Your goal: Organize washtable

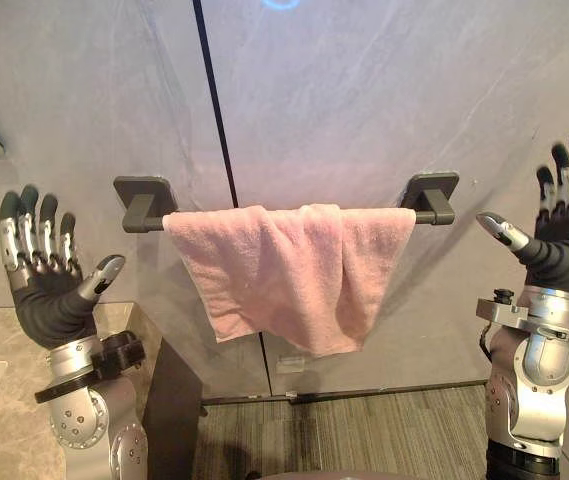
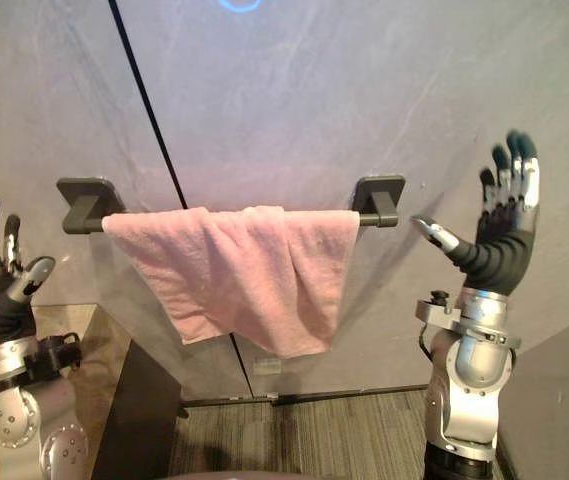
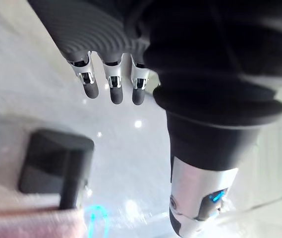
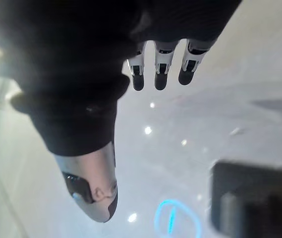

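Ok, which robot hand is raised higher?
The right robot hand: its fingertips reach well above the right bracket; the left robot hand tops out about level with the left bracket.

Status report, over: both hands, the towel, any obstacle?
Left hand open, raised, empty. Right hand the same. Pink towel draped on rail, untouched. Nothing blocks it.

Terry cloth on matt hardware
The pink towel (image 1: 284, 270) is looking like fluffy, rough terry cloth; the towel bar (image 1: 434, 215) holding it is showing a matt dark finish, and the wall (image 1: 364, 100) behind the towel is looking smooth, faintly glossy, stone-veined.
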